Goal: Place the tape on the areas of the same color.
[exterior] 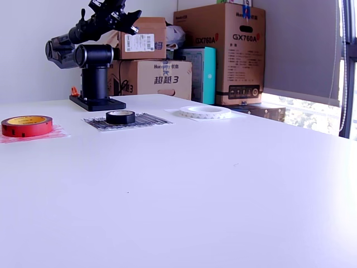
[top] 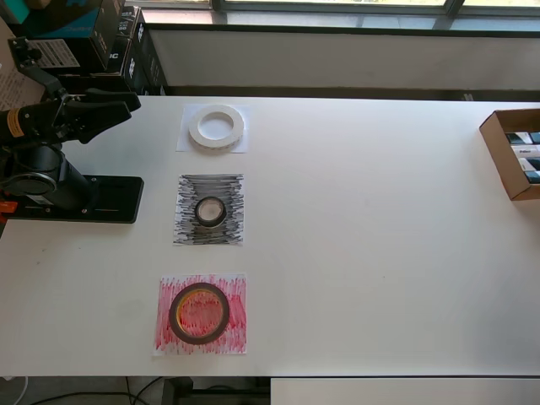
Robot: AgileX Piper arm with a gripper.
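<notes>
The white tape lies flat on the plain white sheet, also visible as the white tape in the exterior view. On the black scribbled sheet rests the small black tape, seen again as the black tape. The dark red-brown tape sits on the red scribbled sheet, and shows as the red tape at the exterior view's left. My gripper hangs above the table's far left in the overhead view, well away from all three rolls, fingers apart and holding nothing. In the exterior view the gripper is raised high.
The arm's black base stands left of the black sheet. An open cardboard box with small items sits at the overhead view's right edge. Stacked cartons stand behind the table.
</notes>
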